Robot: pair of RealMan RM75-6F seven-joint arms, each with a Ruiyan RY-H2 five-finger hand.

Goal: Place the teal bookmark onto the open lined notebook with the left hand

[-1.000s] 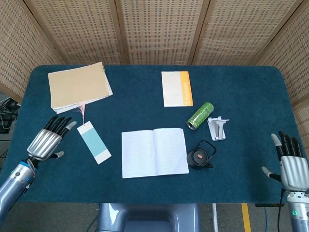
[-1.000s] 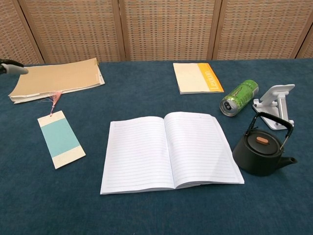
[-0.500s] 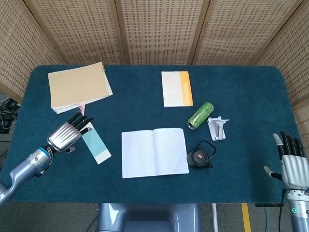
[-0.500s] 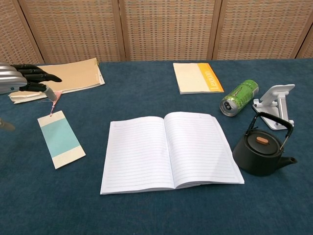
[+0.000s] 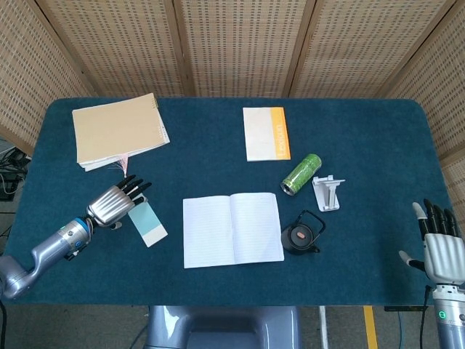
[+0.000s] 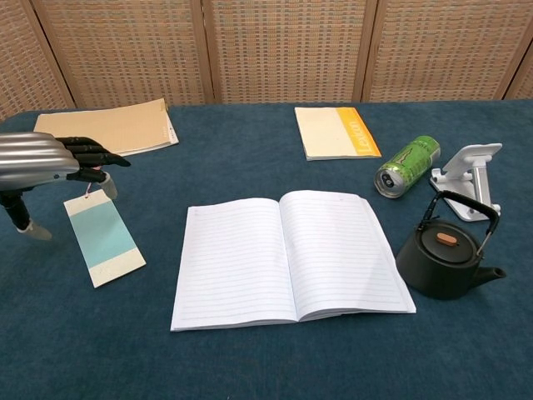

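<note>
The teal bookmark, teal with white ends and a pink tassel, lies flat on the blue table left of the open lined notebook. My left hand hovers open over the bookmark's upper end, fingers stretched out toward the right, holding nothing. The tassel end is partly hidden under those fingers. At the table's right front corner my right hand stays open, fingers spread, far from everything; the chest view does not show it.
A tan notebook stack lies behind the bookmark. A cream and orange booklet sits at the back middle. A green can, a white phone stand and a black teapot crowd the notebook's right side.
My left hand has moved right and forward from the table's left edge to above the bookmark's upper end. The right hand has barely shifted. The bookmark and notebook have not moved.
</note>
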